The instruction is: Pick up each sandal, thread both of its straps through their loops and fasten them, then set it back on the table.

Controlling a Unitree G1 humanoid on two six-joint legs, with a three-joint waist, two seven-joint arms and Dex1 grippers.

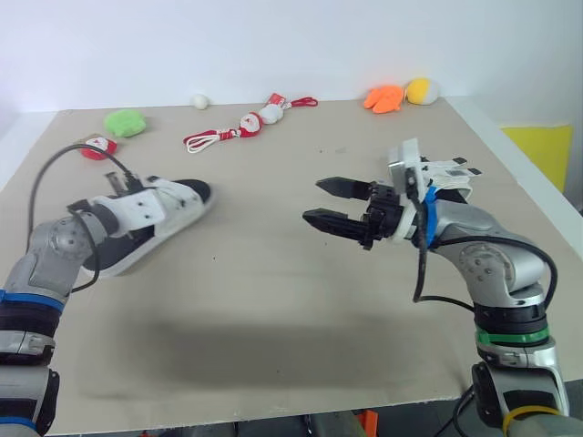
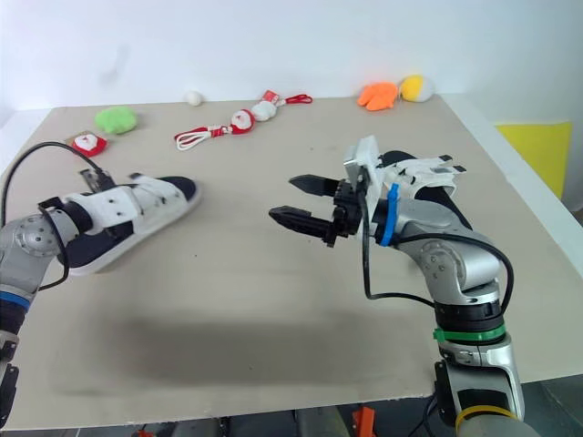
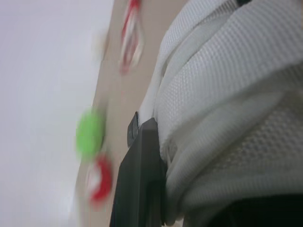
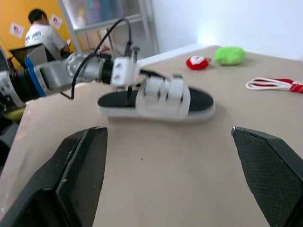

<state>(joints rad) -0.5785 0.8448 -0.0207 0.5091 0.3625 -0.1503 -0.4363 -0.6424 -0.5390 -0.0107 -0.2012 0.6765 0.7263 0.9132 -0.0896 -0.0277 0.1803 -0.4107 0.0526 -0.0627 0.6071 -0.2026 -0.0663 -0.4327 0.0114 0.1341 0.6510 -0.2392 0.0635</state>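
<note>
Beige tabletop, and the white sandal (image 1: 168, 211) lies at the robot's left side. It looks light, with soft mesh straps over a stiffer sole, so the sole edge seems the firm place to hold while the floppy straps get pulled. The left hand (image 1: 120, 191) is at its rear strap, clenched. The right hand (image 1: 314, 200) hovers mid-tabletop, spread wide, holding nothing.

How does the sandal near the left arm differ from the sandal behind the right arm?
The left sandal is only partly covered by the left arm, while the right sandal is mostly hidden behind the right arm. The left gripper is at the left sandal's heel end; the right gripper, open, is apart from the right sandal. Both have white straps and dark insoles.
</note>
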